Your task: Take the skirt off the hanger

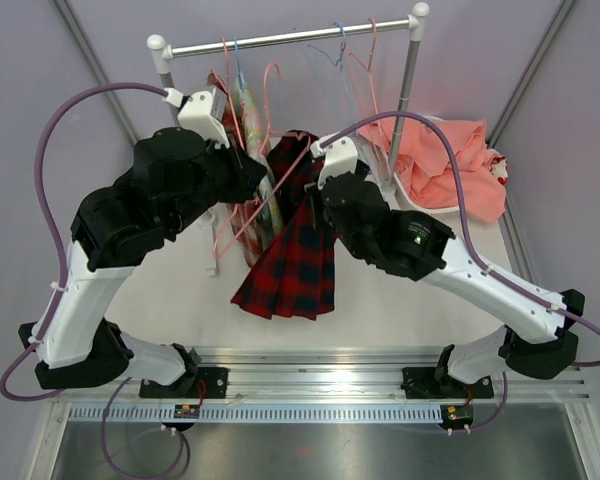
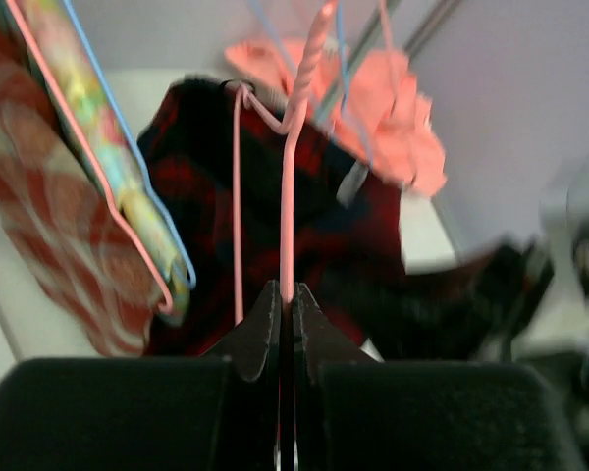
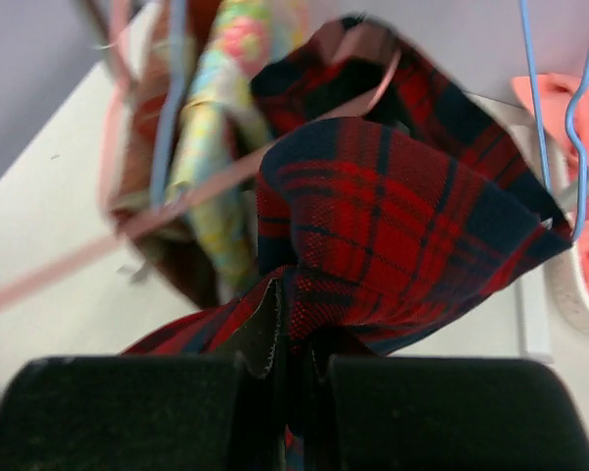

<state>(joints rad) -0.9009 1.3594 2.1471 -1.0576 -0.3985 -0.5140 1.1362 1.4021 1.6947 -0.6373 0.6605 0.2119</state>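
The skirt is red and dark plaid and hangs from a pink wire hanger, with its hem hanging loose above the table. My left gripper is shut on the hanger's pink wire, just below its twisted neck. My right gripper is shut on a bunched fold of the skirt near its top. In the top view the right gripper sits against the skirt's upper right side, and the left gripper is at the hanger to its left.
A clothes rail on white posts stands at the back with several pink and blue wire hangers. A colourful patterned garment hangs beside the skirt. A pink garment lies in a heap at the right. Purple cables loop from both arms.
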